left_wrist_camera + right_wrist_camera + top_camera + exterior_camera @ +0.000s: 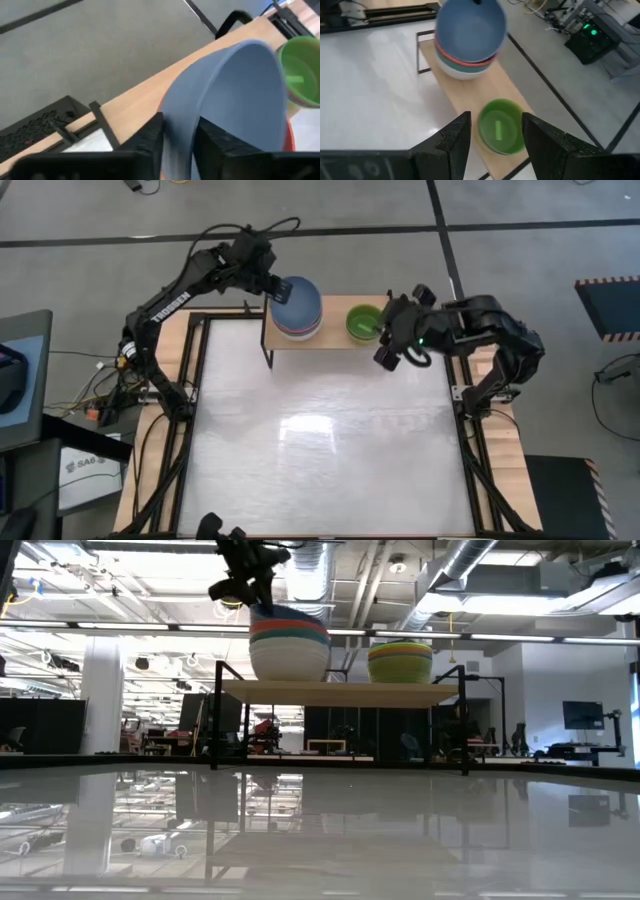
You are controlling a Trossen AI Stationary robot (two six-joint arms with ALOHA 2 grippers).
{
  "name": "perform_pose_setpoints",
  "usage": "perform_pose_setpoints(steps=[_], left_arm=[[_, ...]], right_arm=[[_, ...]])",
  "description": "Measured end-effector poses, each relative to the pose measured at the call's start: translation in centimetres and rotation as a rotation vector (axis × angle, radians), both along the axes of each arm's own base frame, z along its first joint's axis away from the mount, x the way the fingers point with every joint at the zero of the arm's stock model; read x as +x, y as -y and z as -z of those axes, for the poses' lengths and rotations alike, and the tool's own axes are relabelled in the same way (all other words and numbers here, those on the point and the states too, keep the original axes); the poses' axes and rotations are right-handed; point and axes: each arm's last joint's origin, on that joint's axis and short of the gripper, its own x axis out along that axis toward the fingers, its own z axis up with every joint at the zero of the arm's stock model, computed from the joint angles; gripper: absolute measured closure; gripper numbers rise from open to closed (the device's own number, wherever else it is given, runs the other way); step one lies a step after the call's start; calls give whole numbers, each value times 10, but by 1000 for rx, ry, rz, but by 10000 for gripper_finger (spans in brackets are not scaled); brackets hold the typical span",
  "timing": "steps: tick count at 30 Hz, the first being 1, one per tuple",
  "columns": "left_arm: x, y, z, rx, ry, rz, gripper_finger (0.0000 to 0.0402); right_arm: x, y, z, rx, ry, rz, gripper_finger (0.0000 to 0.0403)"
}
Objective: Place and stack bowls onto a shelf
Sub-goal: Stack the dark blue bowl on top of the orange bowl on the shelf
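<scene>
We see two bowl stacks on the wooden shelf [335,340]. Left pincer [177,145] straddles the blue bowl [296,302] rim; grip unclear. Right pincer [495,137] gapes empty above the green bowl [502,125].

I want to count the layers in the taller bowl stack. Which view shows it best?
The low view: the taller bowl stack stands side-on, its coloured bands showing. The high view and right wrist view look down, mostly into the blue top bowl. The left wrist view shows little beyond that bowl's rim between the left gripper fingers.
</scene>
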Motion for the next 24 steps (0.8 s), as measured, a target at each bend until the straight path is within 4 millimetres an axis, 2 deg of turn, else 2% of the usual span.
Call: perform_pose_setpoints(steps=[7,10,13,15,24], left_arm=[[-16,-7,0,-65,-43,-46,245],[-15,-10,-9,-9,40,-69,227],[-18,-9,-26,93,144,-85,224],[-18,-10,-30,116,172,-87,227],[-7,-24,0,54,-3,-134,246]], right_arm=[[-8,17,-4,-7,9,56,203],[-8,20,-5,-3,12,70,203],[-8,18,-4,1,13,62,203],[-8,15,-4,8,20,54,203],[-8,1,-4,49,63,40,203]])
